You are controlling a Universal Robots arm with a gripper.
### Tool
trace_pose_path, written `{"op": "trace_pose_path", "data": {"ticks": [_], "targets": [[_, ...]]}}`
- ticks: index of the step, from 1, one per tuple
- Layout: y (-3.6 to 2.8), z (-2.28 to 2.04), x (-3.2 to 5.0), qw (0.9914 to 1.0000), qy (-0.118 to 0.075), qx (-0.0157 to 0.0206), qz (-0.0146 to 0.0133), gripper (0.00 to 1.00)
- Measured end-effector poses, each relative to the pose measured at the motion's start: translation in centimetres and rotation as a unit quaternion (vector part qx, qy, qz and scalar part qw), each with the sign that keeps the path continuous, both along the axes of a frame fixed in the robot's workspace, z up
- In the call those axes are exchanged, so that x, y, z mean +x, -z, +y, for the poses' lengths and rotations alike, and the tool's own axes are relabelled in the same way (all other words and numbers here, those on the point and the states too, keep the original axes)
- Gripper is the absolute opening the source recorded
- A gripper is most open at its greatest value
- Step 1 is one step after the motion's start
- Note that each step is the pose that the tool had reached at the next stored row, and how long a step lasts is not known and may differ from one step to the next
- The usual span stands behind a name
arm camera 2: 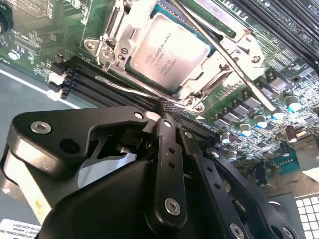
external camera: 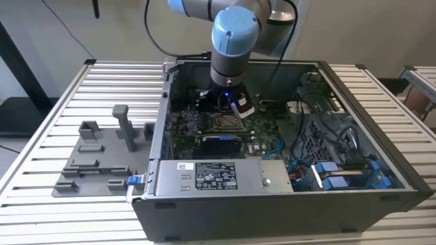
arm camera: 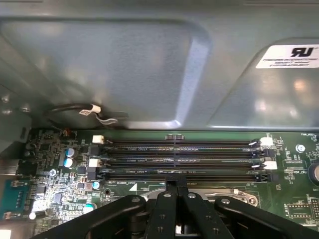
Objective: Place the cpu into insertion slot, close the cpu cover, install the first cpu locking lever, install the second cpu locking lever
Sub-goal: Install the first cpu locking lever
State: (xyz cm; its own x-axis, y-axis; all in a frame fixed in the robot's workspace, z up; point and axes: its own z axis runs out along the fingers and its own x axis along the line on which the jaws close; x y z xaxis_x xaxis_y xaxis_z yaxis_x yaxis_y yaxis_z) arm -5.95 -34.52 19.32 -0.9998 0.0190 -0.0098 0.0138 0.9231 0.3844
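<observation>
The cpu (arm camera 2: 169, 50) lies flat in its socket on the green motherboard, silver top up; in the exterior view the cpu (external camera: 225, 121) sits mid-board inside the open computer case. The cpu cover (arm camera 2: 207, 82), a metal frame, lies down around the chip. One thin locking lever (arm camera 2: 124, 87) runs along the socket's edge and ends at my fingertips. A second locking lever (arm camera 2: 234, 62) crosses the socket's other side at a slant. My gripper (arm camera 2: 166, 105) is shut, its tip right beside the socket, next to the memory slots (arm camera: 179, 159). The tip does not pinch the lever.
The case's metal wall (arm camera: 124, 64) rises close behind the memory slots. A grey power-supply box (external camera: 218, 176) and blue cables (external camera: 337, 173) fill the case's near side. A grey fixture plate (external camera: 95, 158) with upright pegs lies on the slatted table at the exterior view's left.
</observation>
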Motion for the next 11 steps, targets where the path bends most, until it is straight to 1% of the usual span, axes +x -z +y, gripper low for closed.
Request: {"op": "trace_pose_path", "data": {"ticks": [11], "targets": [[0.15,0.00,0.93,1.00000,0.000,0.0000,0.0000,0.11]]}}
